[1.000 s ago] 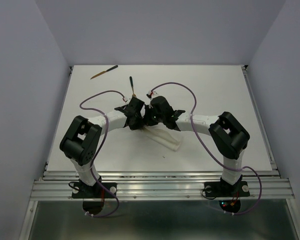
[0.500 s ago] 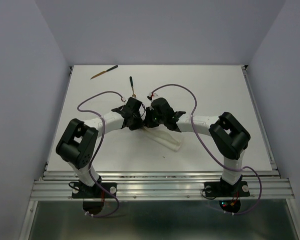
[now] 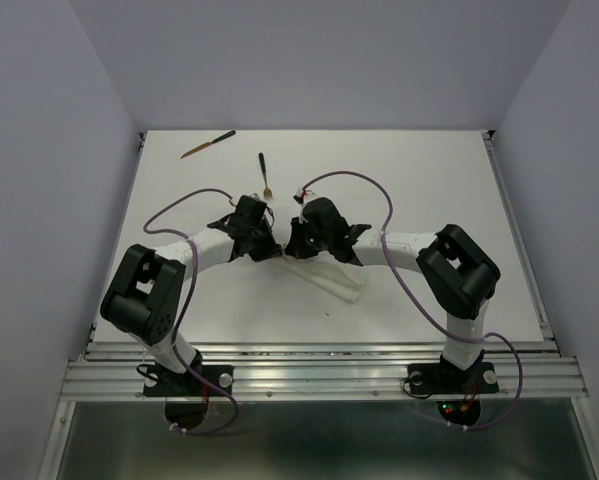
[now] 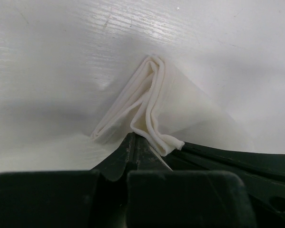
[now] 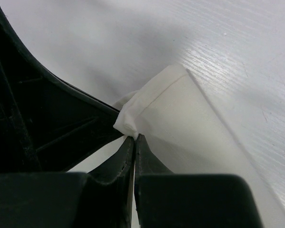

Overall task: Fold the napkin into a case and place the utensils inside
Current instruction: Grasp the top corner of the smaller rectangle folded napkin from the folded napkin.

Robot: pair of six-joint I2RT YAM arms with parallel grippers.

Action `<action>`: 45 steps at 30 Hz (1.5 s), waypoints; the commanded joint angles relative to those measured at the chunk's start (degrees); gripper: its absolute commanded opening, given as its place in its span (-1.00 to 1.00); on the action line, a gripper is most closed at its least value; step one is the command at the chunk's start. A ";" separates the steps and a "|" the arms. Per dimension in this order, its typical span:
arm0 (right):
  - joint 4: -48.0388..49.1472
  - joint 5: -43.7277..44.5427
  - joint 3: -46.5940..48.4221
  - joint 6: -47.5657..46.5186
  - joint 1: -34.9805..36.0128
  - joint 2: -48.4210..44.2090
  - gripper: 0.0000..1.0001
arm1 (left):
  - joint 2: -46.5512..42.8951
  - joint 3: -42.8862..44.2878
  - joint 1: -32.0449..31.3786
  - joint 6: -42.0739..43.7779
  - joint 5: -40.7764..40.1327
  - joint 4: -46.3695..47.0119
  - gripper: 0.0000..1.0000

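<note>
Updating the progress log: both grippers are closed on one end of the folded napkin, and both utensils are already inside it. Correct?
No: the utensils are not inside. The top view shows one on the table just beyond the left gripper, the other near the far left corner. The left and right gripper are indeed closed on one end of the folded napkin.

my left gripper (image 4: 132, 137) and right gripper (image 5: 134, 138) are smooth black plastic, matt with a faint sheen. the napkin (image 4: 156, 102) is soft white cloth, matt and fine-woven, with a hem line near one edge. the table (image 4: 61, 47) is white, finely grained like painted wood, slightly glossy. the utensils (image 3: 208, 144) look like gold-coloured metal with dark handles. the rail (image 3: 319, 376) is bare ribbed metal.
</note>
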 commanded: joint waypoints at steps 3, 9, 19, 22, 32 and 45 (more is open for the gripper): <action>1.20 -1.24 -0.43 -1.44 0.25 1.18 -0.99 | -2.51 -1.35 0.74 -0.92 2.77 3.74 -1.00; 0.76 -0.71 -0.60 -2.06 0.25 3.37 -0.99 | -2.95 -1.52 1.10 -1.62 4.88 4.62 -1.00; -1.17 -0.62 1.41 -2.32 0.25 7.68 -0.99 | -3.92 -2.49 2.33 -2.06 8.04 7.08 -1.00; -2.31 0.95 2.21 -2.24 0.25 8.82 -0.99 | -3.57 -2.32 2.42 -1.97 9.80 7.78 -1.00; -3.46 0.61 3.00 -1.89 0.25 7.25 -0.97 | -2.60 -1.96 2.85 -1.36 11.38 8.31 -1.00; -3.02 1.31 2.03 -0.83 0.25 -1.37 -0.31 | -0.84 1.47 3.82 6.29 13.49 5.15 -1.00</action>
